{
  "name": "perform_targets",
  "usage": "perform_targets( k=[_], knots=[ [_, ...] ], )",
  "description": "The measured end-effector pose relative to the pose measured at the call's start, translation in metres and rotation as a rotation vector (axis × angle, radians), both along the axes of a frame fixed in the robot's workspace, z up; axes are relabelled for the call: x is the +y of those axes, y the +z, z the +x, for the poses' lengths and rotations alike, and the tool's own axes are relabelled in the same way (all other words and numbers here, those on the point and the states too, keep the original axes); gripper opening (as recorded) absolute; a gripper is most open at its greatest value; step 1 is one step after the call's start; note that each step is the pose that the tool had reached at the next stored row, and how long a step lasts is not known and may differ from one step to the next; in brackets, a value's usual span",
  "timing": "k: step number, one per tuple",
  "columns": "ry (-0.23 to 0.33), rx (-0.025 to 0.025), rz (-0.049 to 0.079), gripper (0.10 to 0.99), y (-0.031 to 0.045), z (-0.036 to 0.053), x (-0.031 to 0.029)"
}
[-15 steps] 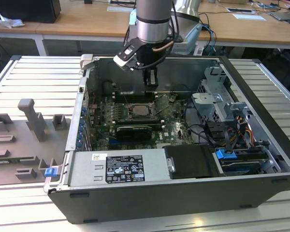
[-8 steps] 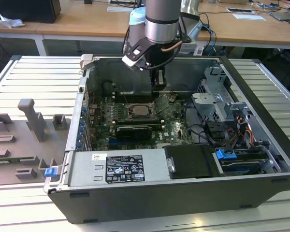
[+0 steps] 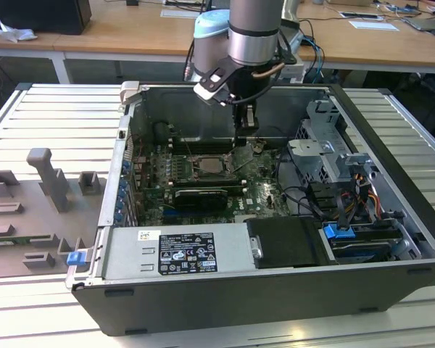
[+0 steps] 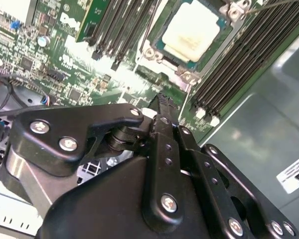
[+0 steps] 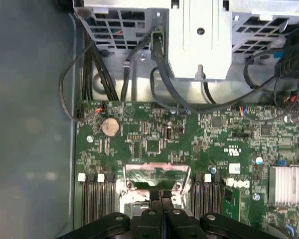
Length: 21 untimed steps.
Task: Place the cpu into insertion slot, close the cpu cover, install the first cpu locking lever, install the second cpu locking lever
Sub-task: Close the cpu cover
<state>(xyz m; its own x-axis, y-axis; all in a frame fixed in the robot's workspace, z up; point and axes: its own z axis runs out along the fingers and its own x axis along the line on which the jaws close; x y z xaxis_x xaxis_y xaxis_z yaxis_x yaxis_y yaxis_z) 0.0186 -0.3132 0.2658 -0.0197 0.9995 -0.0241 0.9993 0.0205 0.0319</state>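
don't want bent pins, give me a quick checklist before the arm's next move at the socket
1. cpu seated in the insertion slot: ok.
2. cpu cover down over the cpu: not ok, it looks tilted up.
3. pincer shut and close to the cpu cover: ok.
4. cables off the insertion slot: ok.

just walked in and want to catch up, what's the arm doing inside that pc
A single robot arm is reaching into an open computer case, working on the motherboard. The cpu already sits in the insertion slot, pale metal top up. The gripper, fingers closed together, is down at the slot's edge, right by the silvery cpu cover. Whether that cover is fully down cannot be told from here.
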Motion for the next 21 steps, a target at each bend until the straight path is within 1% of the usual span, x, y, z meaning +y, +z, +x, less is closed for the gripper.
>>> perform_targets(
  k=[4, 8, 10, 15, 18, 21],
  knots=[
    [0.000, 0.0001, 0.000, 0.106, -0.0005, 0.0093, 0.0000],
    [0.000, 0.0001, 0.000, 0.106, -0.0017, 0.0167, 0.0001],
    [0.000, -0.0001, 0.000, 0.106, -0.0022, 0.0227, 0.0003],
    [0.000, 0.0000, -0.001, 0.106, -0.0024, 0.0333, 0.0003],
    [0.000, 0.0000, -0.001, 0.106, -0.0024, 0.0376, 0.0004],
    [0.000, 0.0001, -0.001, 0.106, -0.0026, 0.0399, 0.0004]
  ],
)
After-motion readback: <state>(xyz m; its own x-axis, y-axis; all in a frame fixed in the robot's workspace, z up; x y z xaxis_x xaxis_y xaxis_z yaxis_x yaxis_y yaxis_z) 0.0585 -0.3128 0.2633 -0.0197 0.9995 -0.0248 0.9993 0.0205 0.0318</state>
